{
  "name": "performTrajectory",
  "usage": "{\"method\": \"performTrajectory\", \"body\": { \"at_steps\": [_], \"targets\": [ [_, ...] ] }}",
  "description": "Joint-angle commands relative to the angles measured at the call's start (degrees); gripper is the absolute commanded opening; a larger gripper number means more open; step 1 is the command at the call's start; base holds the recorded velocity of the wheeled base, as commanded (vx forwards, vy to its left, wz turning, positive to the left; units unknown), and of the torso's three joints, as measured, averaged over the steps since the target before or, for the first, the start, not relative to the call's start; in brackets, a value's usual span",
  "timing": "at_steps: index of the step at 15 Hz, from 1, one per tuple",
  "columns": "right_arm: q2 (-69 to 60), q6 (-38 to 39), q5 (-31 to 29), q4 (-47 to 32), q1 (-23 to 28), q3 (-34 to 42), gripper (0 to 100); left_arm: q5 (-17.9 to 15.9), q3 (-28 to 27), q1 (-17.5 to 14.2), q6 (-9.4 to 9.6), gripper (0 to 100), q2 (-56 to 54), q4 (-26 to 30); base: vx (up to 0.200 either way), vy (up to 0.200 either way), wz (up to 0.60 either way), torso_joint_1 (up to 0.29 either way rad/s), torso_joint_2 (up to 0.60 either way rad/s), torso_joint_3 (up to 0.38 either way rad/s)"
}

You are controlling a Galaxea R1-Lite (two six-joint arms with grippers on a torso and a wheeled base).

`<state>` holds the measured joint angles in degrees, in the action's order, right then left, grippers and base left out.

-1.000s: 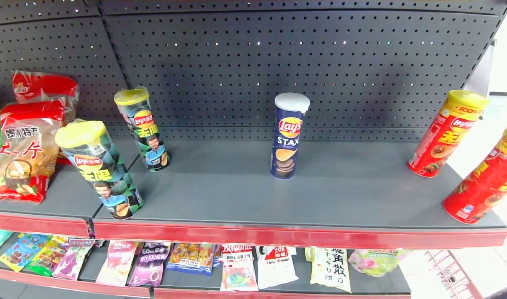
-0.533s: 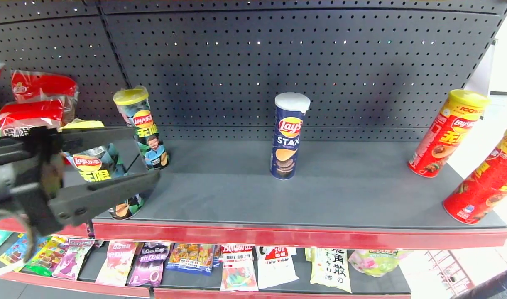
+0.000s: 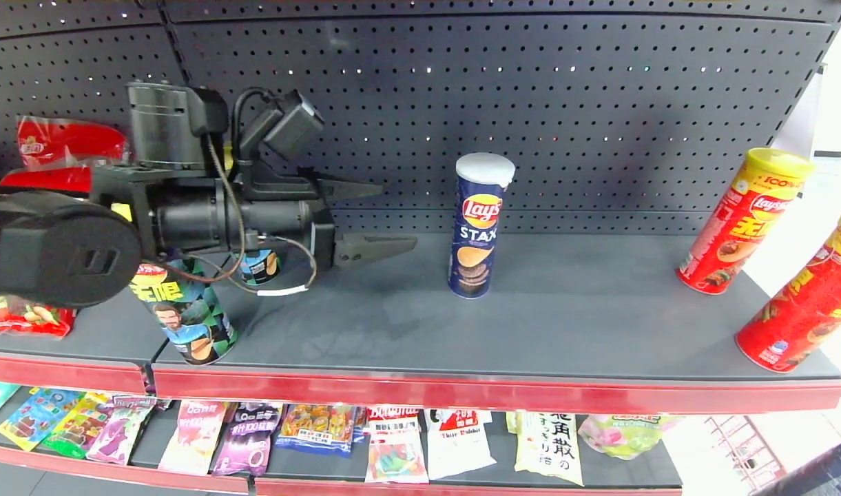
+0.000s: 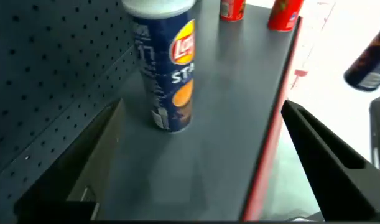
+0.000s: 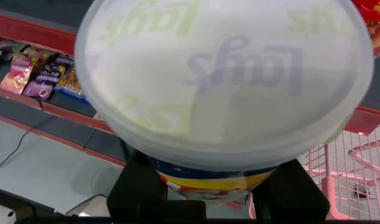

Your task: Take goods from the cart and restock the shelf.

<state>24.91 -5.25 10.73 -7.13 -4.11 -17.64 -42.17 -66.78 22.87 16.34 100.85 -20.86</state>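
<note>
The grey shelf (image 3: 565, 331) holds a blue can (image 3: 481, 227) mid-back. The left gripper (image 3: 399, 214) gapes empty beside it, its arm masking the front-left green can (image 3: 186, 320). The right gripper (image 5: 211, 199) clamps a white-lidded can (image 5: 224, 81) near the pink cart (image 5: 357, 168).

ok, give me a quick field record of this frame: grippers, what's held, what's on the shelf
left gripper: open, over the shelf, fingers pointing at the blue can, not touching it
right gripper: shut on the held can
held can: white lid, off the shelf, pink cart beyond it
blue can: upright, mid-shelf, white lid
right end: back red can, front red can
left end: front green can, back green can, both partly behind the left arm
</note>
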Motion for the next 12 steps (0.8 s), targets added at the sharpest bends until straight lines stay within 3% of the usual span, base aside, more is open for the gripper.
{"method": "performTrajectory", "body": {
  "at_steps": [1,5,6,7,12],
  "targets": [
    [0.14,-0.02,-0.01,-0.08,-0.02,0.06,0,-0.55,-4.06,0.60,0.10,100,6.81,0.03,0.000,0.000,0.00,0.000,0.00,0.000],
    [0.67,-0.02,-0.01,-0.08,0.07,0.15,0,-1.43,-12.23,1.21,0.01,100,14.02,0.03,0.000,0.000,0.00,0.000,0.00,0.000],
    [0.67,-0.02,-0.01,-0.08,0.07,0.15,0,-1.43,-12.23,1.21,0.01,100,14.02,0.03,0.000,0.000,0.00,0.000,0.00,0.000],
    [0.76,-0.02,-0.09,-0.08,0.07,0.24,0,-1.43,-16.72,1.30,-0.34,100,16.92,0.20,0.000,0.000,0.00,0.000,0.00,0.000],
    [0.76,0.51,-0.09,-0.08,0.07,0.41,0,-1.43,-24.19,3.06,-2.19,100,21.58,0.99,0.000,0.000,0.00,0.000,0.00,0.000]
  ]
}}
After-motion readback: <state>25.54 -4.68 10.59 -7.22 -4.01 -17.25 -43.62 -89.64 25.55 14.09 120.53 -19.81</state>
